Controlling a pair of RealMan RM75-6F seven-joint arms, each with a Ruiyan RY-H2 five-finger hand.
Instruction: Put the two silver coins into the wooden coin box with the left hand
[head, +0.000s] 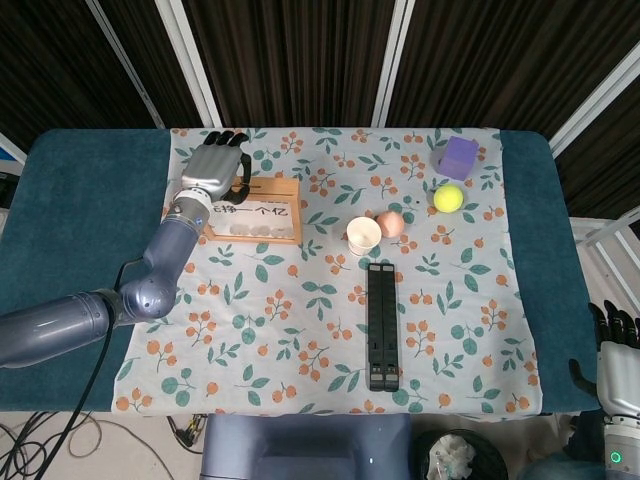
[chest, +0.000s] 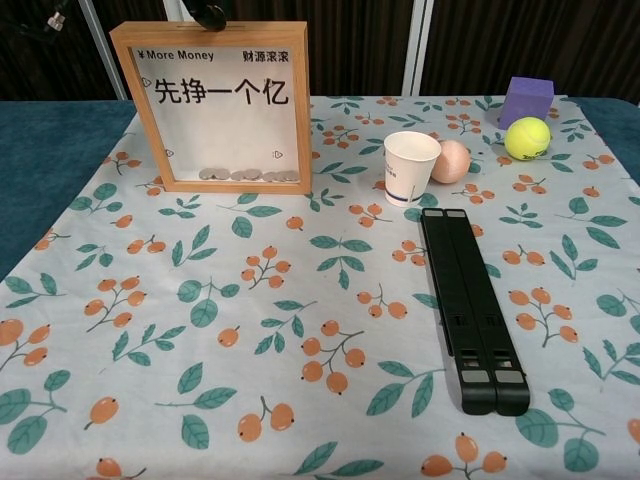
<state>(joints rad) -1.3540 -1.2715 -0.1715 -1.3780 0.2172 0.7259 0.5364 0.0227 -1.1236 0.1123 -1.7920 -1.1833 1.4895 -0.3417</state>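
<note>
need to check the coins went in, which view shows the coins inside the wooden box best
The chest view: it faces the wooden coin box front-on, so the coins show as a row along its bottom. The head view looks down and shows them only as small pale blurs.
</note>
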